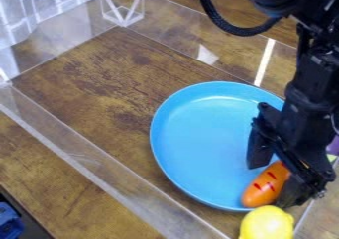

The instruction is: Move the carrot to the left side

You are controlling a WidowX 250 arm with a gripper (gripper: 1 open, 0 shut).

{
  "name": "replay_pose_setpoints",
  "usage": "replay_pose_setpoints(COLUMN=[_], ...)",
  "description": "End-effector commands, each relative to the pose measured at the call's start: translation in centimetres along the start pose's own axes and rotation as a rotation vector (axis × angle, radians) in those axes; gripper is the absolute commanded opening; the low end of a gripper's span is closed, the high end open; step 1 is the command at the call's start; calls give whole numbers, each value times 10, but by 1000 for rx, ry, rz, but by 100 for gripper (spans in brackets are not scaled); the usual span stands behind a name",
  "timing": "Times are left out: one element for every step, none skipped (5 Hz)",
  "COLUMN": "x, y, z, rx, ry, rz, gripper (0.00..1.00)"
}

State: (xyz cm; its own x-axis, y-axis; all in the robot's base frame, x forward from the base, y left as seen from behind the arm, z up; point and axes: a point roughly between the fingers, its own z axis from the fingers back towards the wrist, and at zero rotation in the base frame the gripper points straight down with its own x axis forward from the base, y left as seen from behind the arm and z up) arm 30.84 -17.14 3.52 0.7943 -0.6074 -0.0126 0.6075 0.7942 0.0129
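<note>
The small orange carrot (265, 187) lies on the right part of the round blue plate (199, 144), near its front rim. My black gripper (283, 170) points straight down over the carrot's upper end and is open. One finger (259, 149) stands on the carrot's left and the other on its right, low over the plate. The carrot's green top is hidden behind the fingers. I see nothing clamped between them.
A yellow lemon (268, 224) sits just off the plate at the bottom right. The wooden tabletop (93, 84) stretches left of the plate, fenced by low clear plastic walls (79, 154). A clear plastic stand (126, 5) is at the back.
</note>
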Motion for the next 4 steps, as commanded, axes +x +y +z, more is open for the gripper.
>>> replay_pose_setpoints(x=[6, 7, 8, 10], y=[10, 13, 16, 19], z=[10, 9, 8, 4], rx=[16, 16, 14, 14], ry=[-46, -47, -49, -46], rz=[14, 18, 24, 23], gripper=[100, 100, 100, 0])
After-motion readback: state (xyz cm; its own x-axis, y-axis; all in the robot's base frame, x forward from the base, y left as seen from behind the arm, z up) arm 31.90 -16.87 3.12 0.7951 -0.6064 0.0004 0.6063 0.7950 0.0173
